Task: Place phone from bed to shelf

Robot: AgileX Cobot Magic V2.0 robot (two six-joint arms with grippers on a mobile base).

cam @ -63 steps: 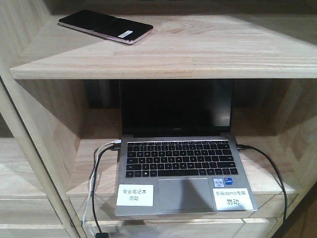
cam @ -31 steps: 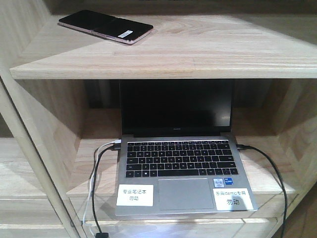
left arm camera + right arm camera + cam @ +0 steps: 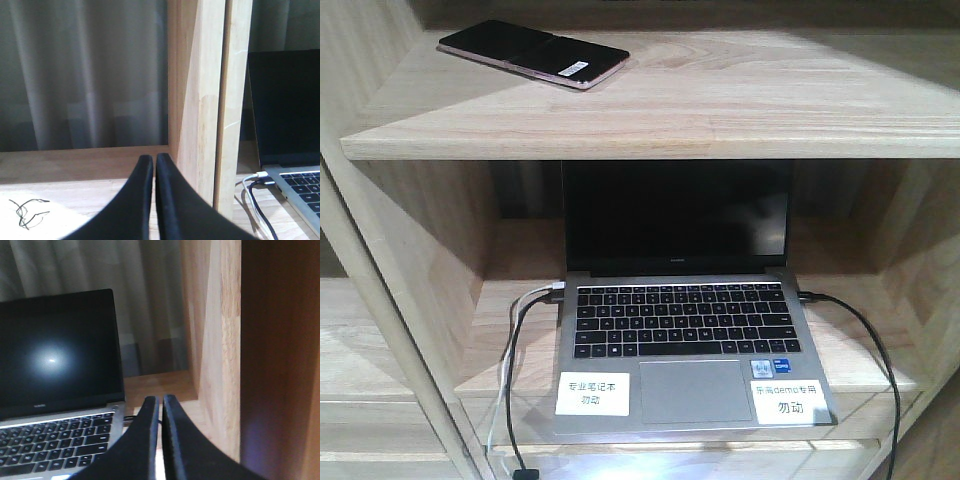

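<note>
We find the phone [image 3: 533, 54] lying flat on the shelf [image 3: 720, 100], toward ten o'clock of the front view, screen up, its white sticker facing us. No gripper touches it. We judge the placing done: the phone rests on the board, well back from the front edge, and the bed is nowhere in view. What remains, as we see it, is only to keep both arms clear and leave the phone undisturbed.

Below the shelf, the lower bay holds an open grey laptop [image 3: 685, 340], screen dark, with cables [image 3: 515, 370] plugged at both sides and two white labels on its palm rest.

Our left gripper [image 3: 154, 172] shows jaws nearly together, holding nothing; our right gripper [image 3: 161, 412] likewise shows a thin gap and no load.
</note>
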